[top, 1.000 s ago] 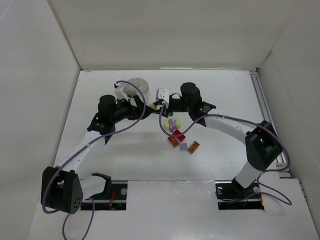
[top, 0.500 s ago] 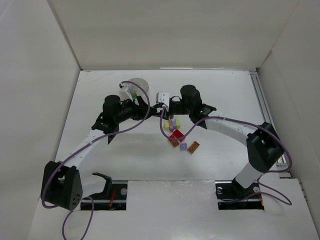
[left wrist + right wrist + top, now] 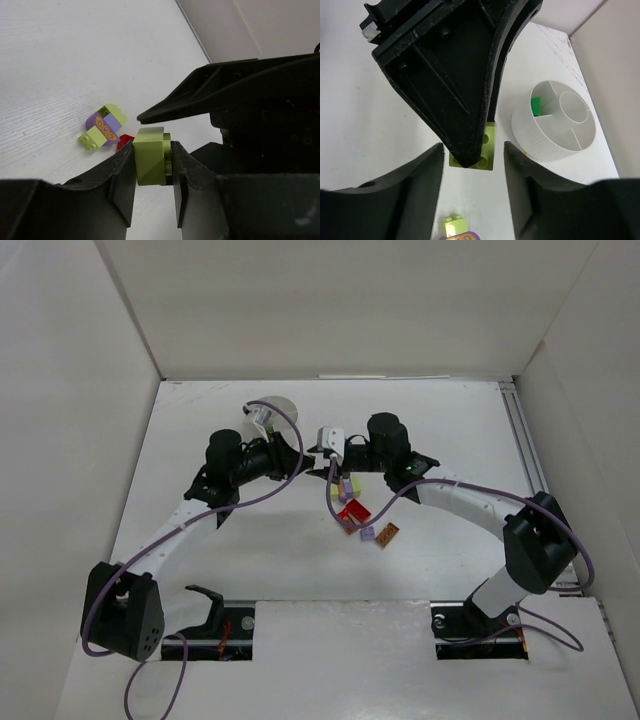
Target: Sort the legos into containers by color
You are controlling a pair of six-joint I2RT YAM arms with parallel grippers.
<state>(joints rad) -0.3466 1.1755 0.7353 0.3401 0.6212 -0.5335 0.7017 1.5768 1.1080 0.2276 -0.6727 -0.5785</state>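
Note:
A pale yellow-green lego (image 3: 150, 156) is clamped between the fingers of my left gripper (image 3: 152, 150), above the table. My right gripper (image 3: 474, 150) stands open around that same lego (image 3: 487, 145), with its fingers apart from it on both sides. The two grippers meet tip to tip at mid table (image 3: 312, 454). The white round container (image 3: 555, 125) lies just beyond, with a green lego (image 3: 536, 106) in one wedge. Loose legos lie in a cluster: lilac and yellow-green (image 3: 102, 127), red (image 3: 352, 510), orange-brown (image 3: 387, 533).
White walls enclose the table on the left, back and right. The container (image 3: 272, 408) stands at the back, left of centre, behind the left gripper. A small yellow-green brick (image 3: 454, 223) lies below the right gripper. Cables loop over both arms.
My left gripper moved a little closer to the right gripper and shut on the yellow-green lego. The right gripper, which held that lego, has opened.

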